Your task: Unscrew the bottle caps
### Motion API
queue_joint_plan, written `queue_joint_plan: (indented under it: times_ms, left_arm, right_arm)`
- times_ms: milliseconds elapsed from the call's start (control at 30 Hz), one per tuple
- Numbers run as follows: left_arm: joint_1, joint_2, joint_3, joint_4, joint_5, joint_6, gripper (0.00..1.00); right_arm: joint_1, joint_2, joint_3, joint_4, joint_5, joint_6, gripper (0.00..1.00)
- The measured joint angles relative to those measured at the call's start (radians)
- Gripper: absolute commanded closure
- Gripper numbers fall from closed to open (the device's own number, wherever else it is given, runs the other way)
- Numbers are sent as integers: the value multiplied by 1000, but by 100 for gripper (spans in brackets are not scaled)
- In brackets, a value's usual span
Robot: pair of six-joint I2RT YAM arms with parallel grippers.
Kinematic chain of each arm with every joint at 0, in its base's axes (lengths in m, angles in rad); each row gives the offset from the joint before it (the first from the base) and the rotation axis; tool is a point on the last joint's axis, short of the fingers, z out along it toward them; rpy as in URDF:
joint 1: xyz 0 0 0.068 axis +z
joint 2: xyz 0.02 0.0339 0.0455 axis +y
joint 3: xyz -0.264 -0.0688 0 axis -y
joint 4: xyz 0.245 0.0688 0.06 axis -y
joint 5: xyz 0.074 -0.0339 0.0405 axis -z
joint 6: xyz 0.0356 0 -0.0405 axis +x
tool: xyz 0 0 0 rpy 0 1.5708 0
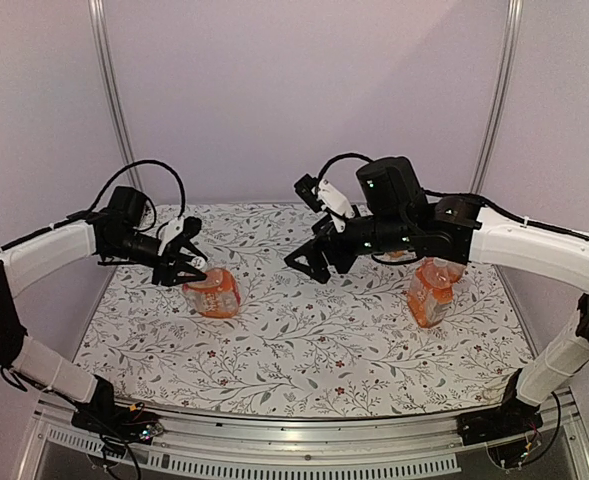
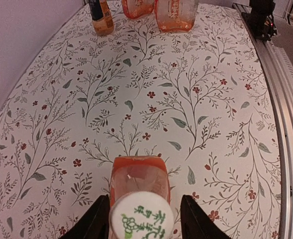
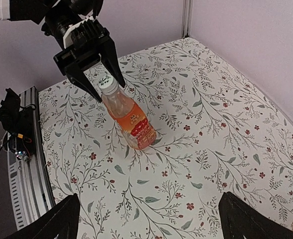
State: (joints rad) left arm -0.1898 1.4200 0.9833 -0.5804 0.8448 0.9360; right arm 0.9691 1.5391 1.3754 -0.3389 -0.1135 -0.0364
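Floral cloth covers the table [image 1: 304, 350], with plain pale walls behind. In the top view the bottle [image 1: 214, 295] stands left of centre. The left arm bends in from the lower left, with the left gripper [image 1: 186, 272] slanting down onto the bottle's top. The left wrist view shows the white, green-printed cap [image 2: 141, 217] between the fingers [image 2: 94, 221]; whether they pinch it, I cannot tell. That view also shows three other bottles [image 2: 175, 15] along its top edge, which the right arm partly hides from above. The right arm stretches leftward across the upper middle. The right gripper [image 1: 309, 268] hangs over the cloth, spread wide and holding nothing.
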Motion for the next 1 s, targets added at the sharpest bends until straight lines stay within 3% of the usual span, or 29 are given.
queue_joint_plan:
  times_ms: [133,233,367,500,833,1000]
  left_arm:
    - [-56,-82,69,-111,0,-73,54]
    - [-81,-123,117,-166,-6,-100,32]
    - [-84,-141,92,-198,-58,-66,36]
    - [-84,-74,37,-174,-142,-46,24]
    - [-74,-1,21,-180,-252,61,17]
    - [-63,-31,-75,-188,-357,171,15]
  right_arm:
    - [47,47,43,0,-7,-29,1]
    - [78,109,98,3,-34,-57,1]
    - [92,200,169,10,-79,-69,1]
    - [92,264,205,13,-104,-67,1]
    - [109,298,206,1,-75,-36,2]
    - [138,407,251,-21,-5,143,11]
